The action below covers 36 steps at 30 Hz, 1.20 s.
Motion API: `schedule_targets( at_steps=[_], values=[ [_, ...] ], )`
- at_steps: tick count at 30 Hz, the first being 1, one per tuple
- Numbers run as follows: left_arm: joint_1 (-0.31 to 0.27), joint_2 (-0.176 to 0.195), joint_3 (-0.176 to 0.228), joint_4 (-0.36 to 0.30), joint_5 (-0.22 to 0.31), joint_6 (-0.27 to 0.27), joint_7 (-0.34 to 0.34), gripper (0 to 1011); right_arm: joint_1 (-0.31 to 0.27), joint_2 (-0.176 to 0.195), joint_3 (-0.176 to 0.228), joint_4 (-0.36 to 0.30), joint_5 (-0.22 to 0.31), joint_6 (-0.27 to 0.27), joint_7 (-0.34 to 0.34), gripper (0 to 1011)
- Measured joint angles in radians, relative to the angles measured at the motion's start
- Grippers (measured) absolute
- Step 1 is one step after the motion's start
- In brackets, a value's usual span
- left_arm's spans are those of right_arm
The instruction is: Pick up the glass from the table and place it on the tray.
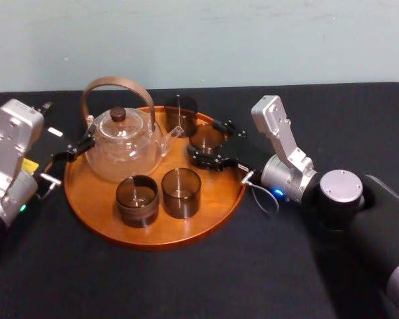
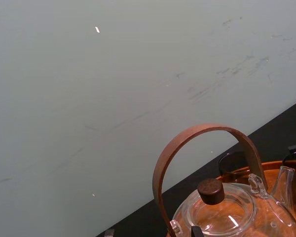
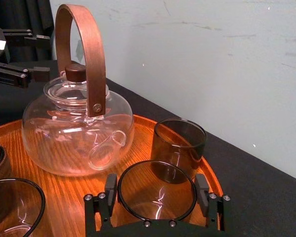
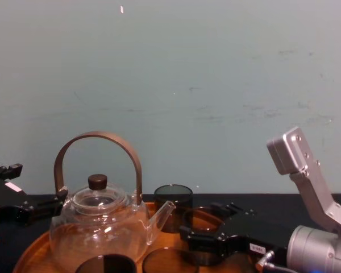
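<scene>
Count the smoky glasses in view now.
4, all inside the tray: back glass, glass between the right gripper's open fingers, front-left glass and front-right glass side by side. None looks hidden. Left gripper hangs open at the tray's left rim.

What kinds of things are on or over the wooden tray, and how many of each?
Glass teapot: 1
Smoky glasses: 4, one between the right gripper's open fingers
Total: 5
Left gripper: open, beside the teapot, not counted
</scene>
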Motion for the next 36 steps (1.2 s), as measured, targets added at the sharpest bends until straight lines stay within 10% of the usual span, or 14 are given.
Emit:
schedule_targets(
  at_steps=[18, 36],
  values=[
    [0.000, 0.000, 0.000, 0.000, 0.000, 0.000, 0.000, 1010, -0.025, 0.016, 0.017, -0.053, 0.016, 0.000, 0.003, 1002],
    [0.000, 0.000, 0.000, 0.000, 0.000, 0.000, 0.000, 1010, -0.178, 0.126, 0.056, -0.371, 0.052, 0.051, -0.039, 1002]
  ],
)
